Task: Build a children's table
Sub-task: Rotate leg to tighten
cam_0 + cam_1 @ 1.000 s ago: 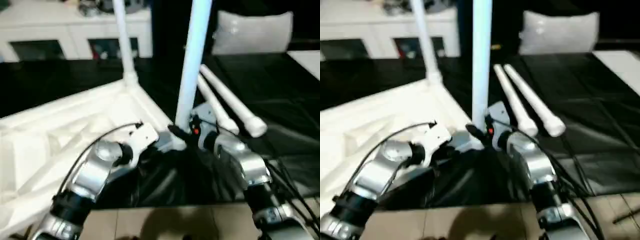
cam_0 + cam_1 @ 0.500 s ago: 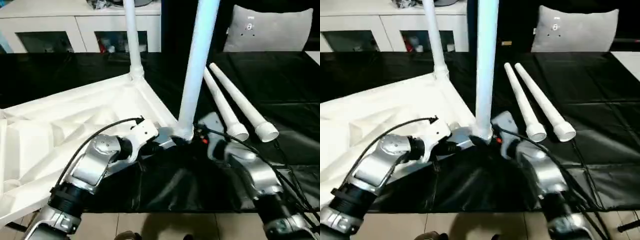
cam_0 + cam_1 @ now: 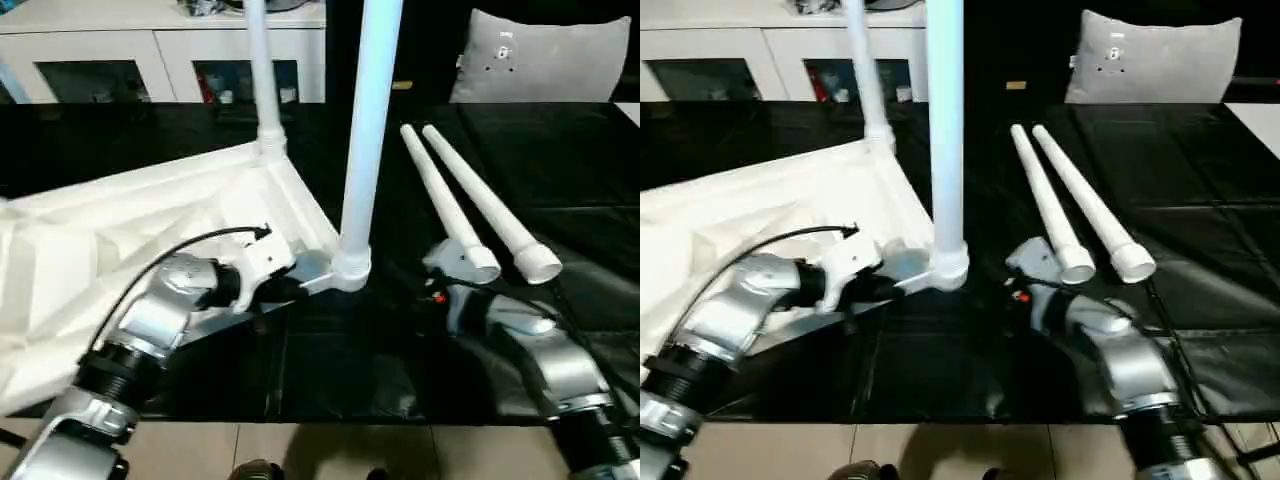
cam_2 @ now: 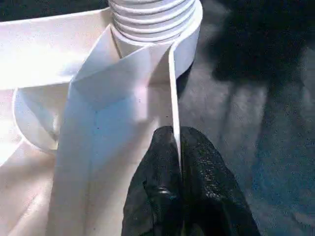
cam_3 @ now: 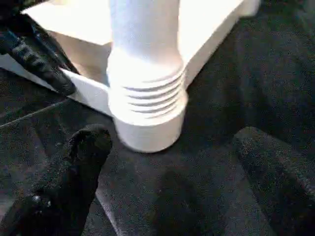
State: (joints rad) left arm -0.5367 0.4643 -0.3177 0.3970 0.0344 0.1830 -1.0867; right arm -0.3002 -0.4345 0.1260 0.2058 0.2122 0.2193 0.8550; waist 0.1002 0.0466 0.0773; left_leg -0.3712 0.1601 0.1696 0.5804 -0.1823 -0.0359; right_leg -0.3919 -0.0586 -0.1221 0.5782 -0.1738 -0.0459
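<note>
The white tabletop (image 3: 130,230) lies upside down on the black mat, ribs facing up. One white leg (image 3: 262,80) stands upright in its far corner socket, and another leg (image 3: 362,140) stands in the near corner socket (image 3: 350,270). Two loose legs (image 3: 445,200) (image 3: 490,210) lie side by side on the mat to the right. My left gripper (image 4: 177,135) is shut on the tabletop's thin rim wall just beside the near socket. My right gripper (image 5: 172,147) is open, a short way off the standing leg's threaded base (image 5: 146,93), touching nothing.
A white cabinet (image 3: 150,50) runs along the back and a grey cushion (image 3: 540,55) sits at the back right. The black mat (image 3: 330,370) ends at a tiled floor strip (image 3: 330,450) near me.
My right gripper has let go of the near leg, opened wide and drawn back to the right. The leg stays upright in its socket. My left gripper keeps its hold.
</note>
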